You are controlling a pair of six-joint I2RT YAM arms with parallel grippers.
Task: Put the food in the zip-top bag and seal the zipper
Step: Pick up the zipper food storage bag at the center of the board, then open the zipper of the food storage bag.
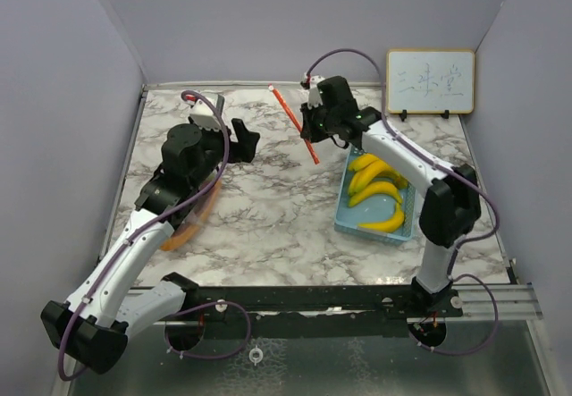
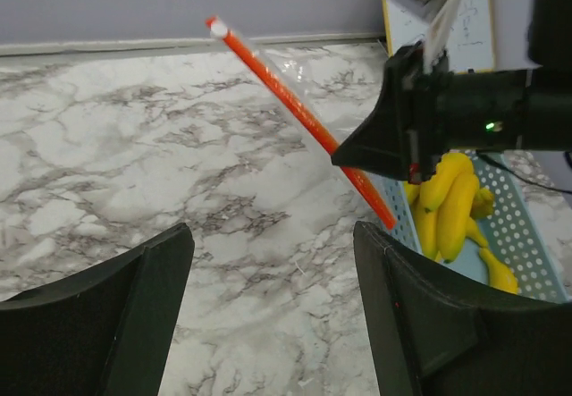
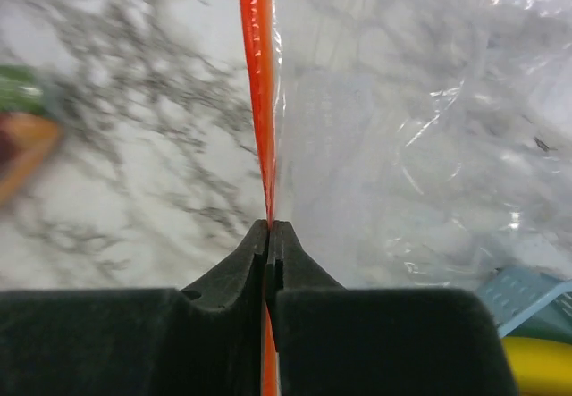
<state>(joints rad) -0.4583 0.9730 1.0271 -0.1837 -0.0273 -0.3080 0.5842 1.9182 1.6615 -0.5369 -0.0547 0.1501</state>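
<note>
My right gripper (image 1: 312, 130) is shut on the orange-red zipper strip (image 1: 295, 121) of the clear zip-top bag and holds it tilted above the table's far middle. In the right wrist view the jaws (image 3: 269, 231) pinch the strip (image 3: 259, 101), and the clear bag film (image 3: 402, 128) hangs to its right. Several yellow bananas (image 1: 375, 190) lie in the light blue basket (image 1: 344, 213) below the right arm. My left gripper (image 1: 231, 123) is open and empty, left of the strip; its wrist view shows the strip (image 2: 295, 110) and the bananas (image 2: 447, 204) ahead.
An orange-rimmed thing (image 1: 192, 226) lies at the left, mostly hidden under my left arm; blurred green and orange-brown shapes (image 3: 22, 137) show in the right wrist view. A small whiteboard (image 1: 430, 80) stands at the back right. Grey walls enclose the marble table.
</note>
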